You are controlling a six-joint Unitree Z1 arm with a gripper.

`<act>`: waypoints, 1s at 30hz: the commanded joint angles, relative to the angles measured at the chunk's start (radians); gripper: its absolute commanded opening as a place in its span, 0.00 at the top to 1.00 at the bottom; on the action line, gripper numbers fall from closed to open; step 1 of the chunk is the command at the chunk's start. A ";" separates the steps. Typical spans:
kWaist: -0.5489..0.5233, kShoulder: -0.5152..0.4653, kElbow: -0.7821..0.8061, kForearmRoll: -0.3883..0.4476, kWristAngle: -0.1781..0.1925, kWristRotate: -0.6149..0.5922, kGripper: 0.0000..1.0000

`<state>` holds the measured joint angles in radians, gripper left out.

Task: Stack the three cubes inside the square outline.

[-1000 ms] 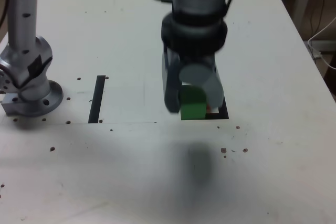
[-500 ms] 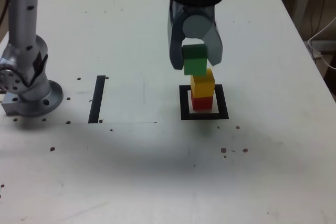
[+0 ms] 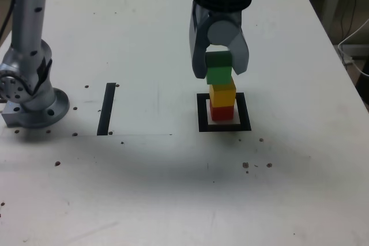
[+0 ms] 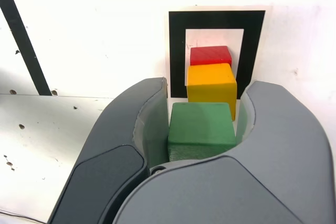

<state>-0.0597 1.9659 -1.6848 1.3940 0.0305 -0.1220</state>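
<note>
The green cube point(image 3: 219, 68) sits clamped between the two grey jaws of the hand point(image 3: 219, 68), which points down at the counter point(image 3: 144, 38); the wrist view shows the green cube point(image 4: 201, 126) pressed on both sides by the curved inner faces of the jaws. In the exterior view its underside is at the top of the yellow cube point(image 3: 222, 93), shifted a little toward the exterior view's left; whether the two touch cannot be told. The yellow cube rests squarely on the red cube point(image 3: 222, 111), and the red cube stands on the white centre of the square outline point(image 3: 202, 113). From the wrist view, the yellow cube point(image 4: 211, 82) and red cube point(image 4: 210, 55) line up beyond the green one, the red one within the black frame of the outline point(image 4: 177, 45).

The hand's dark round wrist collar rises above the jaws toward the top of the exterior view. A narrow straight black strip point(image 3: 106, 108) lies on the counter well apart from the outline, on the exterior view's left. Further left stands the arm's silver base point(image 3: 31, 93), bolted at the counter's edge. Small dark specks dot the white counter, several just in front of the outline.
</note>
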 commanded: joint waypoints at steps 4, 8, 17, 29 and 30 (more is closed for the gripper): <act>0.005 0.024 0.003 -0.025 0.004 -0.001 0.69; 0.009 0.034 0.001 -0.036 -0.001 -0.002 0.69; 0.019 0.038 0.003 -0.039 -0.020 -0.002 0.39; 0.021 0.011 0.023 -0.023 -0.003 -0.013 0.00; 0.021 0.007 0.022 -0.021 -0.002 -0.013 0.00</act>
<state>-0.0414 1.9870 -1.6626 1.3666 0.0261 -0.1332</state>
